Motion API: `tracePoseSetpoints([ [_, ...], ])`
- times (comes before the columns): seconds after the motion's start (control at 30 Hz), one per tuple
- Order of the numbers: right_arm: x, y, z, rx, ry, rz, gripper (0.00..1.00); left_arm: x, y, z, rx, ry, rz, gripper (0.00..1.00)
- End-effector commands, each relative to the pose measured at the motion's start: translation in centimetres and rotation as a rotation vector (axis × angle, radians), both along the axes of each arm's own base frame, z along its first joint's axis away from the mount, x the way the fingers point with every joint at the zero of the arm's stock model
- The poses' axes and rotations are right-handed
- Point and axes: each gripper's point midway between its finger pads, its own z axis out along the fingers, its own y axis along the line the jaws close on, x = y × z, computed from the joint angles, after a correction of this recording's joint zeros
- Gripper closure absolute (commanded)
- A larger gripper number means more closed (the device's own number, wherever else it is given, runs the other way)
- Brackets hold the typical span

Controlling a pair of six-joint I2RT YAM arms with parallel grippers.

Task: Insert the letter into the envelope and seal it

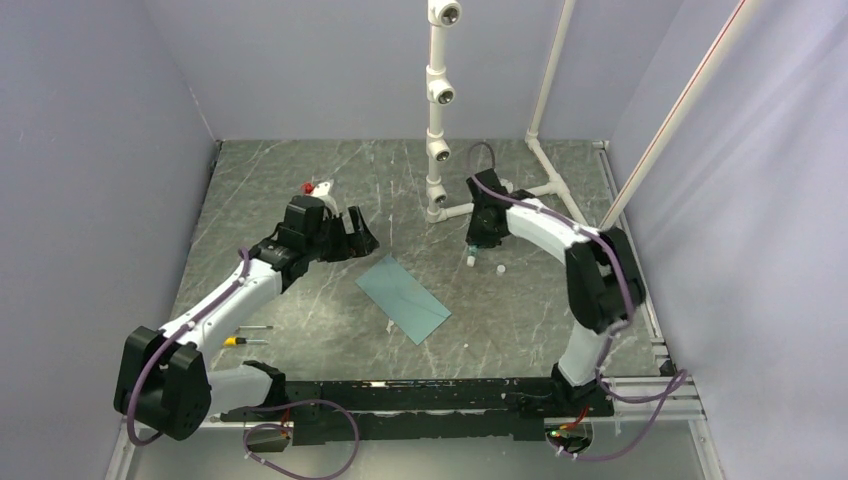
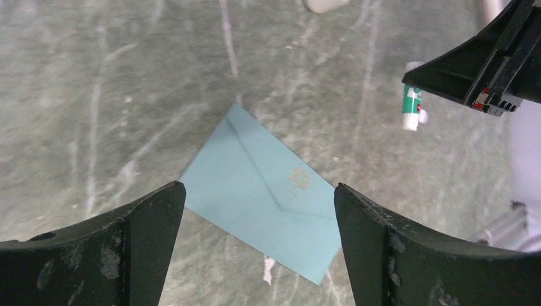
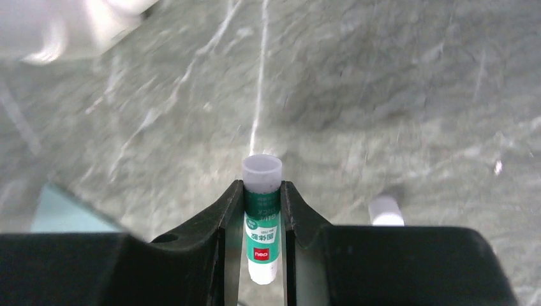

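Observation:
The teal envelope [image 1: 403, 299] lies flat on the table with its pointed flap folded down; it also shows in the left wrist view [image 2: 255, 185]. The letter is not in view. My left gripper [image 1: 355, 235] is open and empty, above and to the left of the envelope, which shows between its jaws [image 2: 258, 188]. My right gripper [image 1: 478, 240] is shut on a green and white glue stick [image 3: 261, 220], held uncapped just above the table to the right of the envelope. The stick also shows in the left wrist view [image 2: 411, 108]. Its white cap [image 3: 386, 210] lies on the table beside it.
A white pipe stand [image 1: 438, 110] rises at the back middle, just behind the right gripper. A yellow-handled tool [image 1: 240, 340] lies near the left arm. A small red and white part [image 1: 318, 187] sits on the left gripper. A white scrap [image 2: 268, 268] lies by the envelope's near edge.

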Motion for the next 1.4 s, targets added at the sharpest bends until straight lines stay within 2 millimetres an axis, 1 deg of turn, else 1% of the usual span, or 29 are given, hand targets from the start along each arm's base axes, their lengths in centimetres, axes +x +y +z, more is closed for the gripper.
tracePoseSetpoints([
  [0.0,-0.3,2.2,7.2,0.194,-0.215,0.083,0.92,-0.1,-3.4,5.0,-0.141,-0.131,-0.186,0.09],
  [0.07,-1.3,2.8,9.5,0.278,-0.287,0.119,0.92,-0.8,-5.2,6.7,-0.229,-0.164,-0.286,0.1],
  [0.13,-2.2,3.8,12.5,0.379,-0.388,0.173,0.92,-1.8,-7.2,9.0,-0.343,-0.203,-0.404,0.11],
  [0.17,-2.9,4.2,14.6,0.437,-0.455,0.199,0.92,-2.4,-8.1,10.2,-0.402,-0.224,-0.465,0.12],
  [0.2,-3.3,5.0,16.8,0.51,-0.524,0.236,0.91,-2.8,-8.8,11.1,-0.455,-0.231,-0.513,0.12],
  [0.3,-4.7,6.4,21.0,0.649,-0.634,0.313,0.89,-4.0,-10.8,14.0,-0.573,-0.271,-0.647,0.19],
  [0.4,-5.7,7.8,24.2,0.754,-0.69,0.38,0.89,-4.8,-12.7,16.0,-0.633,-0.291,-0.749,0.21],
  [0.43,-5.9,8.3,25.0,0.783,-0.698,0.4,0.89,-4.9,-13.3,16.4,-0.639,-0.297,-0.769,0.21],
  [0.5,-6.2,8.9,26.4,0.826,-0.712,0.42,0.89,-5.1,-14.2,16.9,-0.639,-0.303,-0.794,0.21],
  [0.57,-6.6,9.5,27.5,0.865,-0.725,0.449,0.89,-4.9,-14.8,17.2,-0.634,-0.309,-0.794,0.22],
  [0.67,-6.9,10.0,28.5,0.898,-0.734,0.477,0.89,-4.7,-15.0,17.9,-0.657,-0.324,-0.779,0.22],
  [0.77,-7.2,10.7,28.9,0.926,-0.716,0.513,0.89,-4.4,-15.0,17.7,-0.67,-0.313,-0.763,0.24],
  [0.87,-7.6,11.2,29.3,0.958,-0.707,0.547,0.89,-4.2,-15.3,16.9,-0.676,-0.282,-0.752,0.3],
  [1.0,-7.7,11.5,29.5,0.982,-0.701,0.564,0.89,-3.9,-15.5,16.8,-0.702,-0.263,-0.741,0.4],
  [1.17,-7.9,12.0,29.5,1.005,-0.686,0.579,0.89,-3.6,-15.7,16.7,-0.715,-0.247,-0.734,0.57],
  [1.27,-8.0,12.0,29.4,1.007,-0.677,0.575,0.89,-3.7,-15.6,16.5,-0.702,-0.267,-0.746,0.7],
  [1.3,-7.9,12.0,29.4,1.003,-0.676,0.567,0.9,-3.8,-15.6,16.5,-0.697,-0.275,-0.753,0.77],
  [1.37,-8.0,12.0,29.7,0.998,-0.675,0.572,0.87,-4.0,-15.6,16.4,-0.681,-0.29,-0.773,0.96],
])
